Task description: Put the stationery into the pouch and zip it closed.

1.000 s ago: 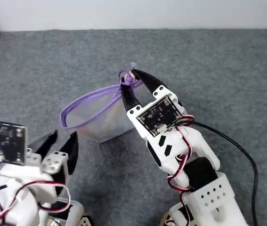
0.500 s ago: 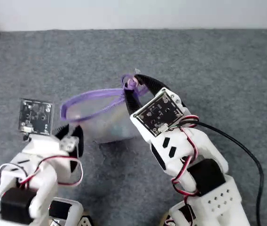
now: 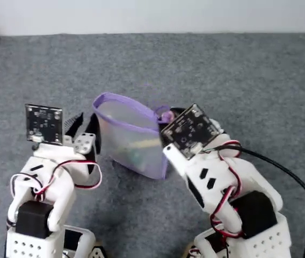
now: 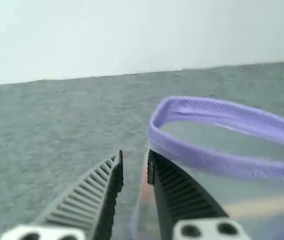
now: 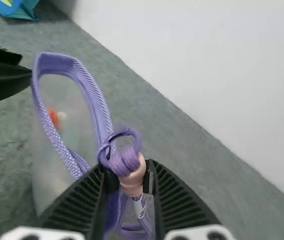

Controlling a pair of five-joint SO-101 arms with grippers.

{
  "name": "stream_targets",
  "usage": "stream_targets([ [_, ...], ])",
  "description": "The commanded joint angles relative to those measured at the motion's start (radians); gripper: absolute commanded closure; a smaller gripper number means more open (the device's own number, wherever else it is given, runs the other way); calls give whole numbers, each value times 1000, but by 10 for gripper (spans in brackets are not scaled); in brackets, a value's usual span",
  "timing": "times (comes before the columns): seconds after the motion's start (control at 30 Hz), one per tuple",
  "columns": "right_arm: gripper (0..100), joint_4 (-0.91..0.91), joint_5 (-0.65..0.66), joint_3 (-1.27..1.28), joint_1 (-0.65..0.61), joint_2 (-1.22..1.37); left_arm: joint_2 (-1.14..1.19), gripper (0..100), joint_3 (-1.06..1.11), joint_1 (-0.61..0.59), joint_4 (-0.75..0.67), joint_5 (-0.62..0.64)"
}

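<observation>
Looking down, we see the clear plastic pouch with a purple woven zip band (image 3: 133, 148) hanging above the grey carpeted bench (image 3: 249, 80) between both arms. Our right claw (image 5: 126, 167) pinches its knotted purple cord pull (image 5: 124, 160) (a small white tag (image 5: 140, 207) below carries print too small to read). That wrist view reveals an orange item (image 5: 53, 118) inside; the high view, a pale yellow strip (image 3: 142, 144). Our left claw (image 4: 134, 154) is narrowly spread just beside the pouch's end.

One purple pouch (image 3: 133, 142), two pincers, the left pincer (image 4: 134, 155) and right pincer (image 5: 127, 167), and one black cable (image 3: 276, 166).
</observation>
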Motion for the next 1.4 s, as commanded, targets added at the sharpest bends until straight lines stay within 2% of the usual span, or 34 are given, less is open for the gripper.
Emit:
stream_targets([
  [0.0,991,8,9,14,48,13,-6,912,-13,115,21,-9],
  [0.13,991,38,5,44,74,13,-8,852,-7,190,55,-3],
  [0.3,991,216,2,51,81,13,-5,841,7,155,44,-9],
  [0.43,991,355,-75,78,116,13,-5,841,64,158,-17,-9],
  [0.7,991,518,-126,193,219,12,-5,842,101,160,-77,-9],
  [0.87,991,532,-127,193,229,8,-6,844,96,181,-71,-9],
  [1.1,991,506,-150,193,272,5,-6,840,81,391,-26,-5],
  [1.23,991,501,-146,192,272,4,-9,821,82,448,-43,0],
  [1.37,991,433,-146,146,272,2,-8,762,81,448,-95,103],
])
